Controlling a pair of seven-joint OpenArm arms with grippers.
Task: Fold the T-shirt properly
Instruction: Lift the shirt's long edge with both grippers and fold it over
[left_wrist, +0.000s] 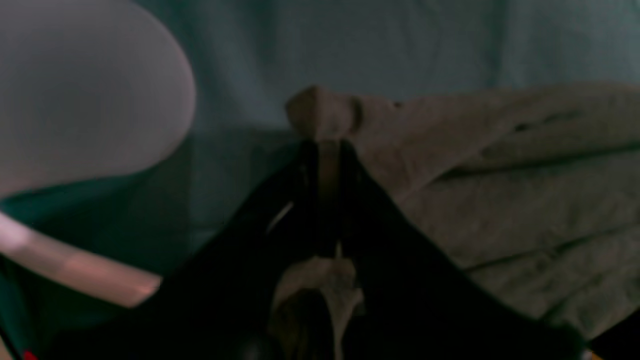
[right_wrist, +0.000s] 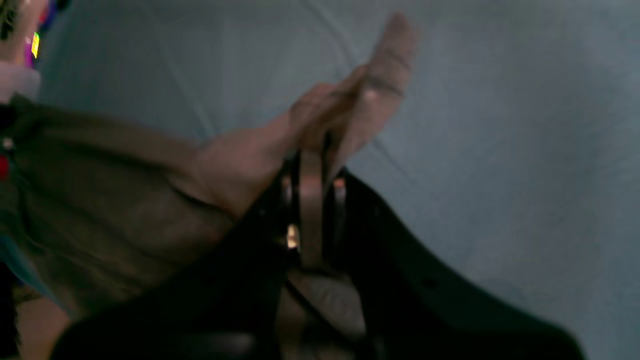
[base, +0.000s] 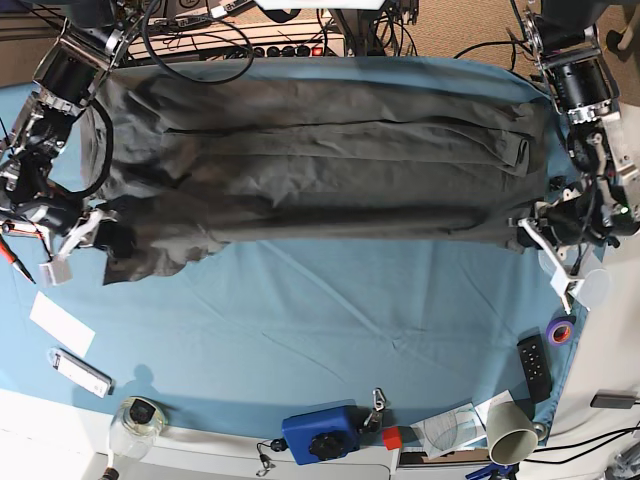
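Left gripper (left_wrist: 327, 145): you are seeing its two dark fingers (left_wrist: 385, 220) closing to a narrow slit in the left wrist view, with a fold of cloth running between them; it is gripping the T-shirt (left_wrist: 525, 200). In the base view it (base: 528, 232) is sitting at the right edge of the table, at the garment's near right corner.

Right gripper (right_wrist: 312, 150): you are looking at its jaws pinching together in the right wrist view, a strip of fabric passing through them and a flap of the T-shirt (right_wrist: 115, 200) sticking up beyond the tips. In the base view it (base: 92, 222) is sitting at the left edge of the table, at the garment's near left corner.

T-shirt (base: 320, 170): it is lying stretched wide across the far half of the table, from the left arm's side to the right arm's side, with long creases running left to right. Its near left corner is hanging ragged and bunched; its near edge is running fairly straight between the two grippers.

Table cloth (base: 330, 330): blue, it is lying bare over the near half of the table, lightly wrinkled.

Near edge, left: a white card (base: 61, 322) and a small pale bar-shaped device (base: 82, 371) are lying on the cloth; a round glass jar (base: 140, 418) is standing closer to the edge.

Near edge, middle: a blue box with a black knob (base: 320, 434) is sitting at the cloth's border.

Near edge, right: a roll of purple tape (base: 560, 331), a black remote (base: 536, 365) and a paper cup (base: 512, 432) lying on its side are sitting close together.
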